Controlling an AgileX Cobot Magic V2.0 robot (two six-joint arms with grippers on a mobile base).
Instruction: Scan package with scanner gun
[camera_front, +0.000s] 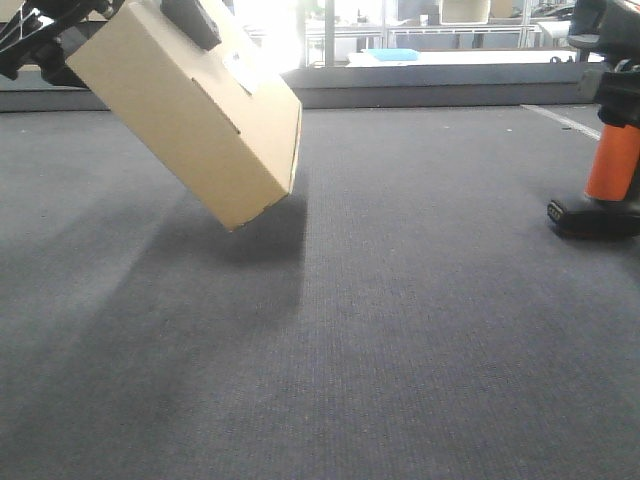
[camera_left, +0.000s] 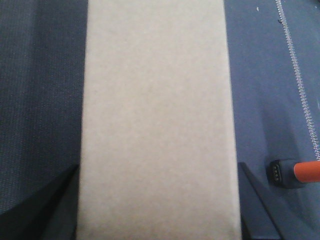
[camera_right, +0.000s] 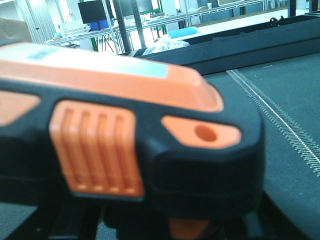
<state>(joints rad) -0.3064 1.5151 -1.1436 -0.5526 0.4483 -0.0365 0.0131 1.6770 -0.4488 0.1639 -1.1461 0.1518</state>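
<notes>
Exterior front-facing view is showing the package (camera_front: 190, 110) hanging tilted above the far left part of the worktop (camera_front: 400, 330), one corner dipping low and a shadow lying under it. A dark finger (camera_front: 190, 20) is pressing on its upper face beside the small white label (camera_front: 243, 70). The scanner (camera_front: 608, 160) is standing upright on its base at the right edge of the worktop, well apart from the package.

Left wrist-mounted view is looking straight down a plain cardboard face. The left gripper (camera_left: 159, 207) is clamping the package between its jaws, with a dark finger showing on each side at the bottom corners. The scanner's base and orange neck are peeking in at the right edge of the picture.

Right wrist-mounted view is being filled by the scanner's head, orange and black and very near the lens. The right gripper (camera_right: 165, 227) is mostly hidden behind it, so I cannot tell how its jaws are standing or whether they are touching the scanner.

Judging by this, lifting the package is done. Taking up the scanner, aiming it at the label and scanning appear to be left.
</notes>
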